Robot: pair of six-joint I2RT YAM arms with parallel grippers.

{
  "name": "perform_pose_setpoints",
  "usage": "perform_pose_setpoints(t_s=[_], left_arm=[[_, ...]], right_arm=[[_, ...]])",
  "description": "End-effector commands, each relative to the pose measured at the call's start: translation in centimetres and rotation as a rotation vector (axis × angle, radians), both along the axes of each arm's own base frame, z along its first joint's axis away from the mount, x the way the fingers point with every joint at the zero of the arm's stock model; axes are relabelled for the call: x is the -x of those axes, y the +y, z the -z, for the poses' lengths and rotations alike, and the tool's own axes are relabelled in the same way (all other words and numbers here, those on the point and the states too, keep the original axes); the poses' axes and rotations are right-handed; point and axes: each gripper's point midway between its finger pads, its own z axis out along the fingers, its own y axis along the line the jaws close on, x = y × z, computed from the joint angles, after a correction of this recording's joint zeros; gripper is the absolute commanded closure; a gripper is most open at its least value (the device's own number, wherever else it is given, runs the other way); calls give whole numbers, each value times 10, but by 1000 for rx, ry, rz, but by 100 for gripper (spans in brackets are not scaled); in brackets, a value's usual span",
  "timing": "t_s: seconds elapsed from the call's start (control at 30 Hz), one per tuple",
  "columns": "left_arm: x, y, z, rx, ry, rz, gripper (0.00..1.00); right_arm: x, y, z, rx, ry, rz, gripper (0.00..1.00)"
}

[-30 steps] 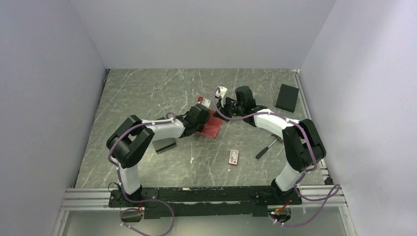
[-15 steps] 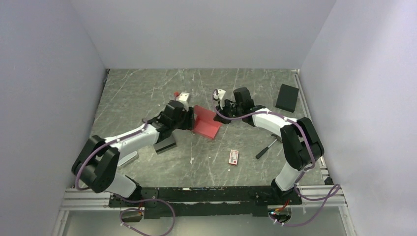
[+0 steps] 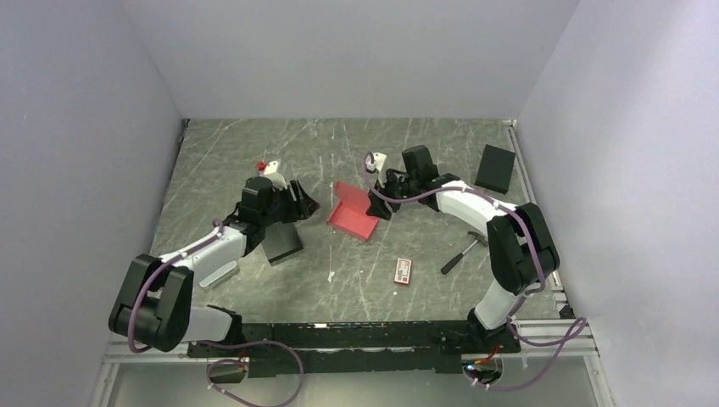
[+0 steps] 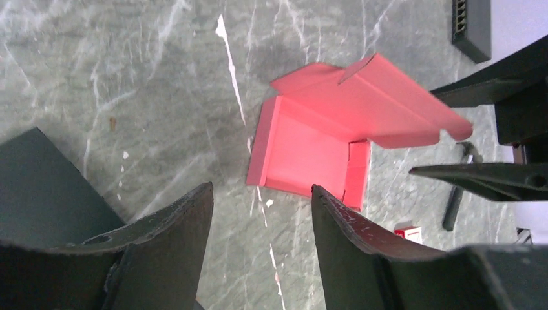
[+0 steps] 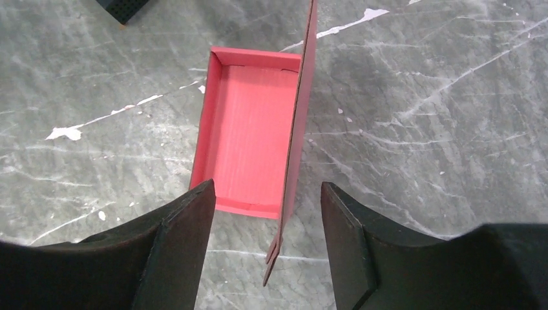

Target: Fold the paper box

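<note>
A scratched grey surface (image 3: 237, 153) is carrying the paper box (image 3: 353, 219) mid-table, its lid standing up. A printed packet (image 3: 404, 270) and hammer (image 3: 459, 254) are lying nearer, a black box (image 3: 495, 168) far right, a dark block (image 3: 282, 242) left.

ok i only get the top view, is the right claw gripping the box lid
Observer: No. The right claw is open; the lid stands upright in its gap, touching neither side.
Operator: and the left one
Observer: The left claw is open too, holding nothing, short of the box.
Operator: box walls up
Observer: Low walls stand on three sides; the lid rises from the fourth.
</note>
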Motion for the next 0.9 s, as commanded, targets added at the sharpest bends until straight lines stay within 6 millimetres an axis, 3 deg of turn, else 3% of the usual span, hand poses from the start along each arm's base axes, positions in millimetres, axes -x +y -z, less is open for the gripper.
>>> perform_pose_setpoints(t_s=[0.0, 0.17, 0.33, 0.57, 0.7, 0.77, 0.83, 0.87], left_arm=[[-20, 1, -22, 103, -46, -40, 41], [-45, 8, -21, 114, -30, -76, 48], [-60, -1, -10, 161, -27, -21, 49], [-56, -11, -16, 172, -149, 91, 46], [-50, -5, -51, 64, -353, 164, 37], [-49, -4, -66, 22, -438, 190, 23], [-50, -4, -77, -13, -493, 216, 3], [-50, -5, -81, -32, -512, 238, 1]], right_arm=[[4, 0, -48, -75, -60, -72, 33], [16, -13, -65, -115, -37, -111, 26], [25, -37, -74, -168, -10, -121, 25], [29, -64, -51, -161, 6, -41, 22], [21, -62, -31, -179, 16, -26, 24], [21, -59, -24, -175, 6, -55, 25], [18, -58, -21, -152, -42, -78, 24], [16, -58, -23, -146, -65, -87, 23]])
